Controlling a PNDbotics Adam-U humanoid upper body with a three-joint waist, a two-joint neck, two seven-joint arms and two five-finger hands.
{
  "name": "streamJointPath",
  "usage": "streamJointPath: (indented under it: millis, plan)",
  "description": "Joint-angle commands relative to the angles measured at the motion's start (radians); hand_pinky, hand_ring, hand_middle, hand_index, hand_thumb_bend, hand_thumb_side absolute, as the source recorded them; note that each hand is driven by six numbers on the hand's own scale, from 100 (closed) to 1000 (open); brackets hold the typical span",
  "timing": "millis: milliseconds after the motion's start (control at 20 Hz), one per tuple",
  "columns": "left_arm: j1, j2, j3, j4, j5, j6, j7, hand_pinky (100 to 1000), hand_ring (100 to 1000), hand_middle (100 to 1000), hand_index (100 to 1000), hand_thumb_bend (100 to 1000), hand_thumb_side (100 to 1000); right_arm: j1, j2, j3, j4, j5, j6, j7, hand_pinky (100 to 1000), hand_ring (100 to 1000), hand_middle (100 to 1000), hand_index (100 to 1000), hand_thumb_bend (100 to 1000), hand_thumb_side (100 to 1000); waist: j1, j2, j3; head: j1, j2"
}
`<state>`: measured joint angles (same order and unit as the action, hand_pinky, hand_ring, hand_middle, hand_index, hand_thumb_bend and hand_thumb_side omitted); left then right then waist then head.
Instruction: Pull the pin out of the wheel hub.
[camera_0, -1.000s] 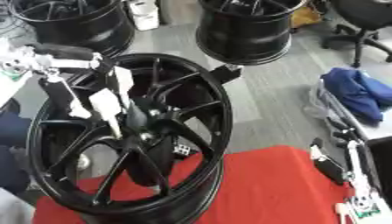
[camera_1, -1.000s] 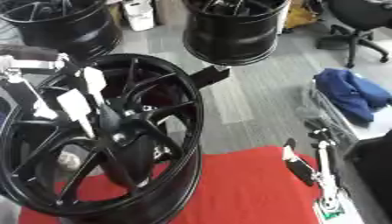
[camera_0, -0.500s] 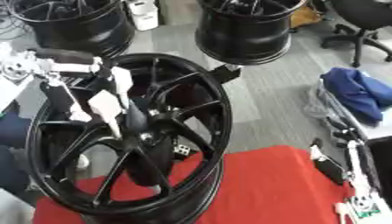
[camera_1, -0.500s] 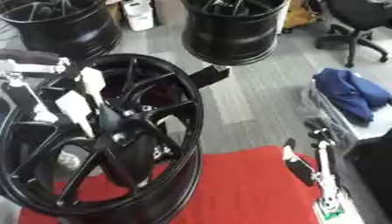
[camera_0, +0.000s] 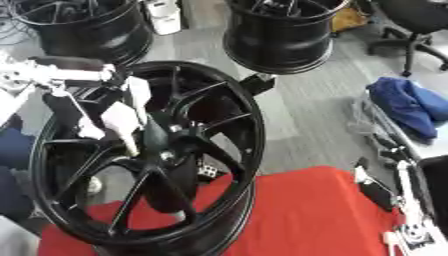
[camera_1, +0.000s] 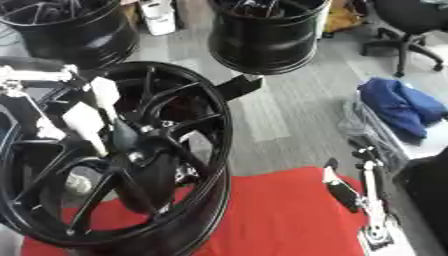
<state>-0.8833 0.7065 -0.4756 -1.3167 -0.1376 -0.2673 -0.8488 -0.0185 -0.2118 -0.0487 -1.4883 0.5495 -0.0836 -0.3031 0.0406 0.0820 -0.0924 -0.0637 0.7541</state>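
While the left hand (camera_0: 109, 117) reaches into the wheel hub (camera_0: 166, 150), whether its fingers grasp anything cannot be told; the right hand (camera_0: 389, 187) rests released.

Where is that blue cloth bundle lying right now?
The blue cloth bundle lies on the right side of both eye views, on a white surface, below the black office chair and well right of the big black wheel.

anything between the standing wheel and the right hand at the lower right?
Only red cloth between the wheel and the right hand, per left eye view.
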Motion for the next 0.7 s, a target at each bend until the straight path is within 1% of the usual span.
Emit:
streamJointPath:
  millis: [50, 200, 300, 400, 550, 700]
  plan:
    - [-0.016, 0.069, 0.045, -0.054, 0.038, -0.034, -0.058, 658, 418, 376, 507, 382, 100, -0.008, -0.019, -0.004, -0.006, -0.001, -0.003, 0.0, 743, 831, 1000, 889, 100, 264, -0.001, -0.014, 0.002, -0.003, -0.006]
    - [-0.011, 0.118, 0.097, -0.103, 0.057, -0.018, -0.058, 666, 418, 375, 508, 388, 100, -0.005, -0.021, -0.007, -0.005, -0.001, -0.001, -0.002, 742, 831, 1000, 889, 100, 264, 0.001, -0.016, 0.007, -0.005, -0.004]
    - [0.0, 0.157, 0.157, -0.137, 0.065, -0.008, -0.054, 672, 418, 376, 507, 389, 100, -0.003, -0.022, -0.008, -0.004, -0.002, 0.0, -0.004, 742, 831, 1000, 889, 100, 264, 0.0, -0.018, 0.012, -0.009, -0.002]
    - [0.026, 0.205, 0.226, -0.17, 0.066, 0.002, -0.024, 679, 419, 377, 507, 395, 100, -0.002, -0.022, -0.011, -0.003, -0.002, 0.001, -0.006, 742, 831, 1000, 889, 100, 265, 0.0, -0.02, 0.017, -0.012, -0.001]
    - [0.11, 0.278, 0.331, -0.211, 0.036, 0.02, 0.06, 680, 423, 381, 511, 401, 100, 0.0, -0.022, -0.015, -0.003, -0.002, 0.003, -0.009, 743, 831, 1000, 889, 100, 264, -0.003, -0.022, 0.024, -0.017, -0.001]
    - [0.225, 0.33, 0.41, -0.195, 0.012, 0.039, 0.136, 666, 424, 383, 514, 400, 100, -0.001, -0.021, -0.017, -0.003, -0.002, 0.004, -0.01, 743, 830, 1000, 889, 100, 266, -0.006, -0.022, 0.032, -0.02, -0.001]
